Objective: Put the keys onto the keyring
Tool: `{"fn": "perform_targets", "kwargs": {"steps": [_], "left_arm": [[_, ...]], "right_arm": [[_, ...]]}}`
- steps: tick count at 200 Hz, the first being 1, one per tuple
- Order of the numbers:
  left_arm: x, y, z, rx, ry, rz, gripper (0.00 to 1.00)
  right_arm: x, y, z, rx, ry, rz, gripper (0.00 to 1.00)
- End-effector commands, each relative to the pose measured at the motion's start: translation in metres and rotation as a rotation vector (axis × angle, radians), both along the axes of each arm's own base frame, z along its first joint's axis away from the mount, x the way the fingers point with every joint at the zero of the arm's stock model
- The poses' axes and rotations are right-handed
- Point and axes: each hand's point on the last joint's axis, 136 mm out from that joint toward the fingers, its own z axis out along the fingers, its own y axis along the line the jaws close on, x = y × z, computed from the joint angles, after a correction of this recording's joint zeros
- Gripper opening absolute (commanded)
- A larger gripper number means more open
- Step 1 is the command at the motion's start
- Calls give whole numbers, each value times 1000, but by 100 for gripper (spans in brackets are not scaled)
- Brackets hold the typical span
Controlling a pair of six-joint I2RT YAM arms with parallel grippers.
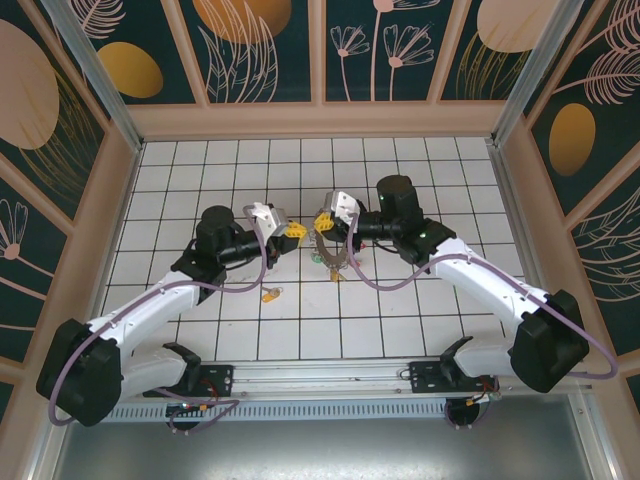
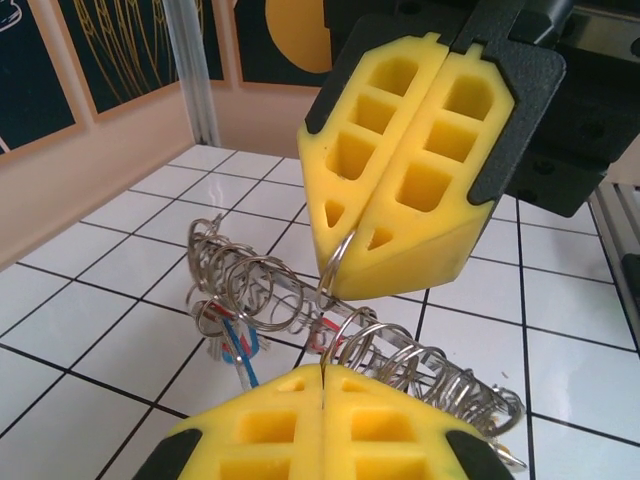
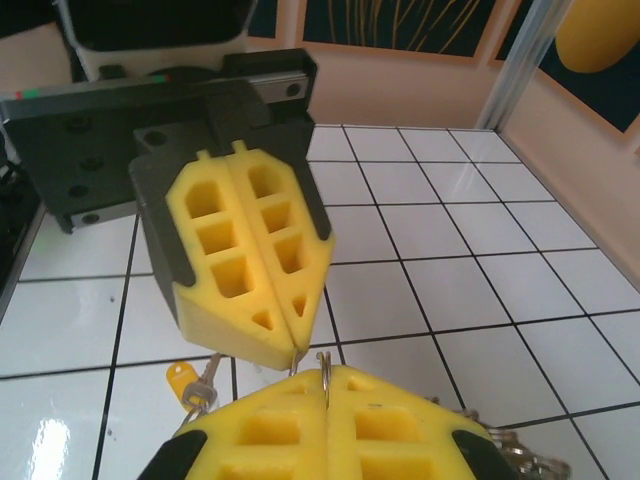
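Note:
The keyring [image 2: 452, 372] is a metal band loop strung with many small split rings, and it hangs between my two grippers over the white tiles; from above the keyring [image 1: 331, 256] sits below them. Keys [image 2: 238, 342] with red and blue heads dangle from its left end. My left gripper [image 2: 325, 368] is shut, and a thin split ring runs into the seam of its yellow pads. Facing it, my right gripper [image 2: 341, 286] is shut on another small ring. In the right wrist view the right gripper [image 3: 328, 372] pinches a ring edge-on, tip to tip with the left gripper [image 3: 296, 342].
A loose yellow-headed key [image 1: 270, 294] lies on the tiles in front of the left arm, and a yellow key [image 3: 184, 384] shows low at the left in the right wrist view. Wooden walls [image 1: 320, 120] with aluminium posts enclose the tiled floor.

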Motion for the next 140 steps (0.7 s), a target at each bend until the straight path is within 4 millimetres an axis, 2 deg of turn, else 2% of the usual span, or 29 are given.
{"fn": "perform_targets", "kwargs": {"steps": [1, 39, 63, 76, 122, 140], "left_arm": [[-11, 1, -1, -26, 23, -19, 0], [-29, 1, 10, -57, -6, -96, 1], [-37, 3, 17, -61, -23, -111, 31], [-38, 7, 21, -51, -45, -97, 40], [-42, 20, 43, -4, -162, -35, 49], [-47, 22, 47, 26, -202, -43, 46]], "right_arm": [[2, 4, 47, 143, -97, 1, 0], [0, 7, 41, 122, -97, 20, 0], [-8, 8, 39, 115, -123, 64, 0], [-14, 8, 38, 113, -133, 102, 0], [-35, 9, 33, 115, -217, 223, 0], [-40, 8, 34, 123, -260, 237, 0]]}}
